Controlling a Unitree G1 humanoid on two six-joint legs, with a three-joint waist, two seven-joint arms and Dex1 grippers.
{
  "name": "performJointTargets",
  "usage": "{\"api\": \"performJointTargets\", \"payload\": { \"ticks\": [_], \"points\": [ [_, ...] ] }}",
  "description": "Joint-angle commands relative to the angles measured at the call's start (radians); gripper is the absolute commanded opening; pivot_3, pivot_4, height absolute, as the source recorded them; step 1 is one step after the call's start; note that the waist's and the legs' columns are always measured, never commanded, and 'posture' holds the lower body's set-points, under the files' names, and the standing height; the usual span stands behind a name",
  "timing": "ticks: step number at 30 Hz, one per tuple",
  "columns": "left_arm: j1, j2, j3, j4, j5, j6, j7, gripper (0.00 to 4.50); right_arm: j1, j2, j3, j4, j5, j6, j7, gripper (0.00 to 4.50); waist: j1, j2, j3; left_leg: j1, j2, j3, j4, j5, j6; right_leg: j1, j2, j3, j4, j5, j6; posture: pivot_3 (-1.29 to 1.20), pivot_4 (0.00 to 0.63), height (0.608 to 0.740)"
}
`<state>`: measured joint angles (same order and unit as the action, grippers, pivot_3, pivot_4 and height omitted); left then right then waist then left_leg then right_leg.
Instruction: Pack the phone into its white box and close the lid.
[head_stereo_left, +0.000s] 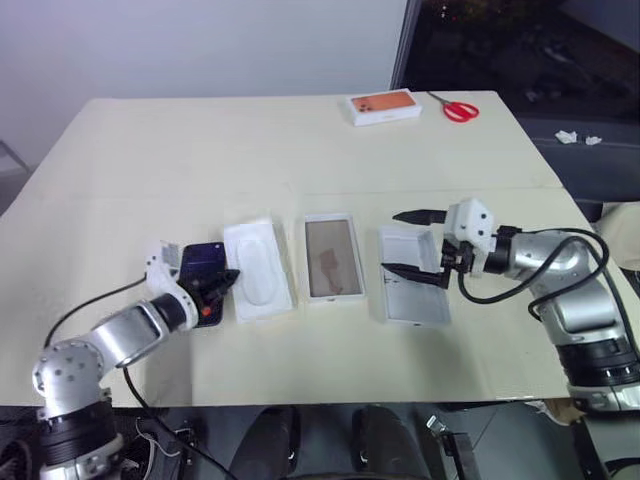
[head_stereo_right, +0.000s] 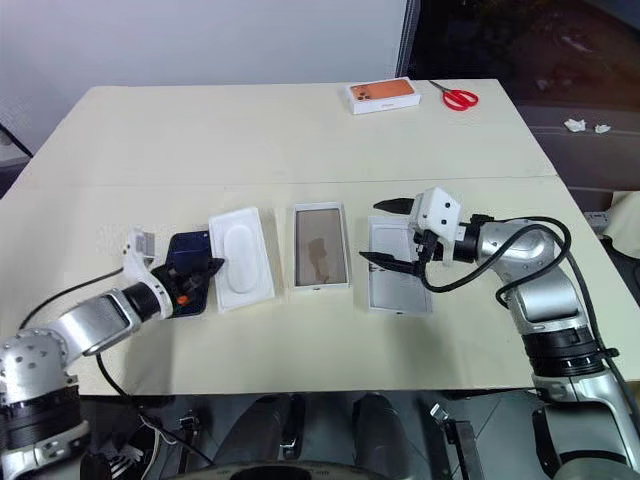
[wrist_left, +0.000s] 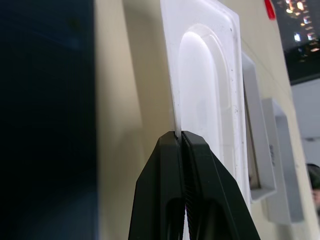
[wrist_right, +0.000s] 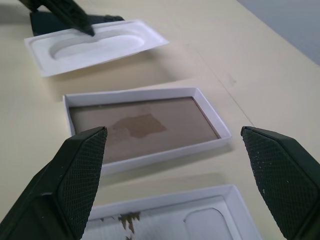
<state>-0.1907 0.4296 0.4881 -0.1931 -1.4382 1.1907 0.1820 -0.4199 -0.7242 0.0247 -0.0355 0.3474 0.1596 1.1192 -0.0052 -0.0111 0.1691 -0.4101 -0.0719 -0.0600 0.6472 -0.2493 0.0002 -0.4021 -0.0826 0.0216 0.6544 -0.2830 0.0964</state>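
On my left, the phone (head_stereo_right: 190, 262) lies flat on the table (head_stereo_left: 180, 150), dark and glossy, just beside the white insert (head_stereo_left: 257, 268) with the rounded recess. My left gripper (head_stereo_left: 226, 281) reaches across the phone's near end, and its fingers (wrist_left: 172, 165) are pressed together at the insert's edge; from the wrist view it looks as though that thin white rim is nipped between the tips, but I cannot be sure it is truly gripped rather than just touched.

Next along the row sits the white box (head_stereo_left: 331, 257), open side up with its brownish-grey floor showing, close to the insert but not touching it. Beyond that lies the lid (head_stereo_left: 412, 290), white inside facing up.

My right gripper (head_stereo_left: 418, 243) hangs above the lid with its two black fingers (wrist_right: 80, 165) spread wide apart and nothing between them.

At the far edge of the table, towards my right, a box with an orange phone picture (head_stereo_left: 382, 105) lies next to red-handled scissors (head_stereo_left: 458, 109).
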Motion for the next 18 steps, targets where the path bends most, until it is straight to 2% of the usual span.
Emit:
{"api": "performJointTargets", "payload": {
  "ticks": [1, 6, 9, 15, 18],
  "points": [
    [-0.086, 0.016, -0.012, 0.015, -0.066, -0.031, 0.042, 0.04, 0.011, -0.013, -0.028, -0.022, 0.032, -0.015, 0.039, 4.5, 0.009, 0.0, 0.0, 0.0, 0.0, 0.0, 0.0, -0.001, 0.001, 0.0, 0.0, 0.0, 0.0, 0.0, 0.0, 0.0, 0.15, 0.74],
    [-0.189, -0.03, -0.12, 0.006, -0.076, -0.043, 0.124, 0.04, 0.008, -0.002, -0.021, -0.009, 0.016, -0.034, 0.039, 4.5, 0.018, 0.0, 0.0, 0.0, -0.001, 0.0, 0.001, 0.001, -0.001, 0.0, 0.0, 0.0, 0.0, 0.0, 0.0, 0.0, 0.15, 0.74],
    [-0.203, -0.046, -0.142, 0.003, -0.095, -0.06, 0.154, 0.04, 0.008, 0.001, -0.02, -0.009, 0.014, -0.034, 0.035, 4.5, 0.016, -0.001, 0.0, 0.0, -0.001, 0.0, 0.001, 0.002, -0.003, 0.001, 0.0, 0.0, 0.0, 0.0, 0.0, 0.0, 0.15, 0.74],
    [-0.292, -0.181, -0.262, 0.075, 0.01, -0.122, 0.184, 0.04, 0.019, 0.008, -0.013, 0.001, -0.01, -0.047, 0.013, 4.5, 0.021, -0.001, 0.0, 0.0, -0.001, 0.0, 0.001, 0.002, -0.004, 0.001, 0.0, 0.0, 0.0, 0.0, 0.0, 0.0, 0.15, 0.74],
    [-0.302, -0.198, -0.295, 0.086, 0.052, -0.117, 0.158, 0.04, 0.021, 0.009, -0.019, 0.0, -0.011, -0.049, 0.007, 4.5, 0.017, -0.002, 0.001, 0.0, -0.001, 0.0, 0.001, 0.002, -0.004, 0.001, 0.0, 0.0, -0.001, 0.0, 0.0, 0.0, 0.15, 0.74]
  ]
}}
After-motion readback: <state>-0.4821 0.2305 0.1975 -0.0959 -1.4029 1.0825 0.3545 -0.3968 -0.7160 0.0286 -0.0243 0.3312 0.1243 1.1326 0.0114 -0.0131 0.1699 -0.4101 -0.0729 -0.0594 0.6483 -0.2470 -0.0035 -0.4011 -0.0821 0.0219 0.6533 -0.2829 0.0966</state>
